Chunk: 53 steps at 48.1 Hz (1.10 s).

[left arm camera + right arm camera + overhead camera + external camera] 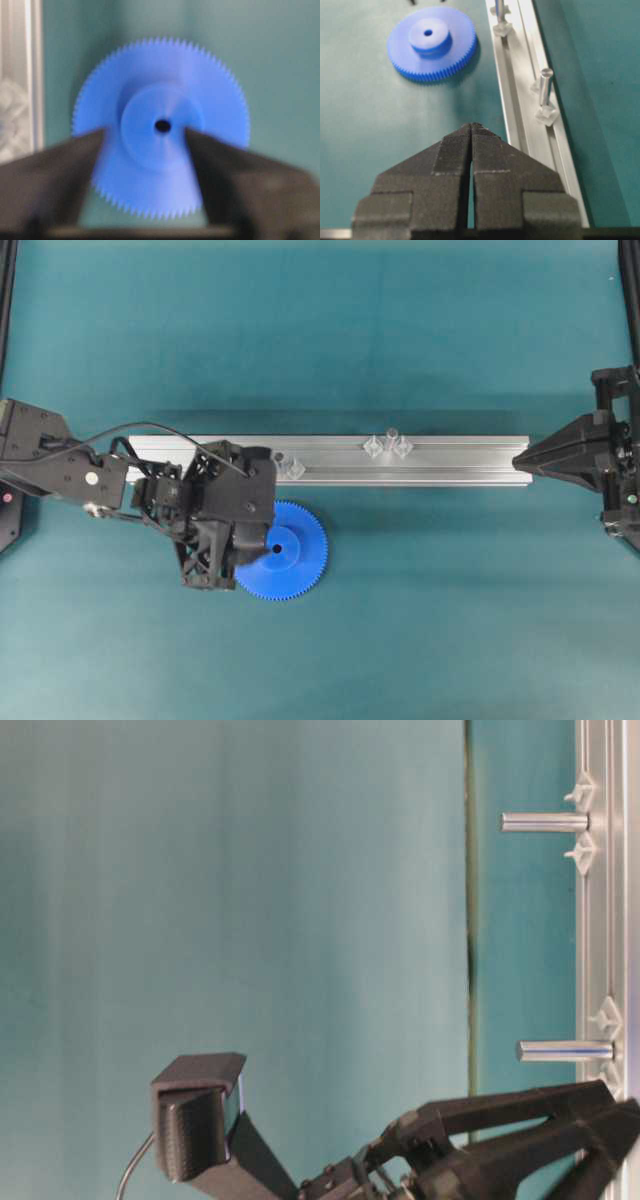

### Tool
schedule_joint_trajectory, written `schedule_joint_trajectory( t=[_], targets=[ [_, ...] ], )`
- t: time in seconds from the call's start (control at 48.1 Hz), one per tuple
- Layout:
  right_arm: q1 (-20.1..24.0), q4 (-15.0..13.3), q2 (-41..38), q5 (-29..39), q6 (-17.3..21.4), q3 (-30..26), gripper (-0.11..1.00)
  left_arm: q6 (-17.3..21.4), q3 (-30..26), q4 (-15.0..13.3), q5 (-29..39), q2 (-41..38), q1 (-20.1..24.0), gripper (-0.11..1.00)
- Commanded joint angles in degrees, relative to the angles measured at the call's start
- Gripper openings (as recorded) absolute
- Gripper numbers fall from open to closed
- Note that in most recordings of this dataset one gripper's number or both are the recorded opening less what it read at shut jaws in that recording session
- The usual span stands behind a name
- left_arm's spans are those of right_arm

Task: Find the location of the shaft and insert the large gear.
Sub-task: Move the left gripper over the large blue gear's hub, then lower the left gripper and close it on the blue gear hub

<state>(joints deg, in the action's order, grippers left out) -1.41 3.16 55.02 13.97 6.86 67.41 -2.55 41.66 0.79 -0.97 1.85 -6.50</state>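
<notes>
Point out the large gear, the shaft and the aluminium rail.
large gear (431, 42): right wrist view, on the raised hub.
shaft (545, 86): right wrist view, midway up the pin.
aluminium rail (460, 460): overhead view, bare top face right of the shaft.

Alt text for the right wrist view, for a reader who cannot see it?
A shut black right pincer fills the foreground over teal table. Behind it, the large gear lies flat, left of an aluminium rail bearing two upright metal pins; the nearer is the shaft.
</notes>
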Motion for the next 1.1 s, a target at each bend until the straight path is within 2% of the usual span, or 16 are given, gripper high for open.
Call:
schedule_joint_trajectory(
  t=[0.0,0.062,0.104,0.353,0.561,1.08],
  targets=[
    [-0.1,-0.1,-0.3,-0.2,0.6,-0.8,0.0,-0.1,-1.4,0.2,-0.1,0.1,-0.6,0.8],
    [-0.1,-0.1,-0.3,-0.2,0.6,-0.8,0.0,0.0,-1.8,0.2,0.5,-0.7,-0.6,0.91],
    [-0.1,-0.1,-0.3,-0.1,0.6,-0.7,0.0,0.0,-2.2,0.2,1.1,-1.1,-0.6,0.94],
    [-0.1,-0.1,-0.3,-0.5,0.6,0.3,0.0,0.1,-5.7,0.2,5.6,-4.9,-1.5,0.93],
    [-0.1,-0.1,0.1,-0.6,0.5,0.4,0.0,0.1,-7.9,0.2,6.1,-7.5,-1.5,0.93],
    [-0.1,-0.1,2.6,-0.1,0.6,1.2,0.0,0.1,-8.0,0.2,8.6,-9.6,-1.6,0.93]
  ],
)
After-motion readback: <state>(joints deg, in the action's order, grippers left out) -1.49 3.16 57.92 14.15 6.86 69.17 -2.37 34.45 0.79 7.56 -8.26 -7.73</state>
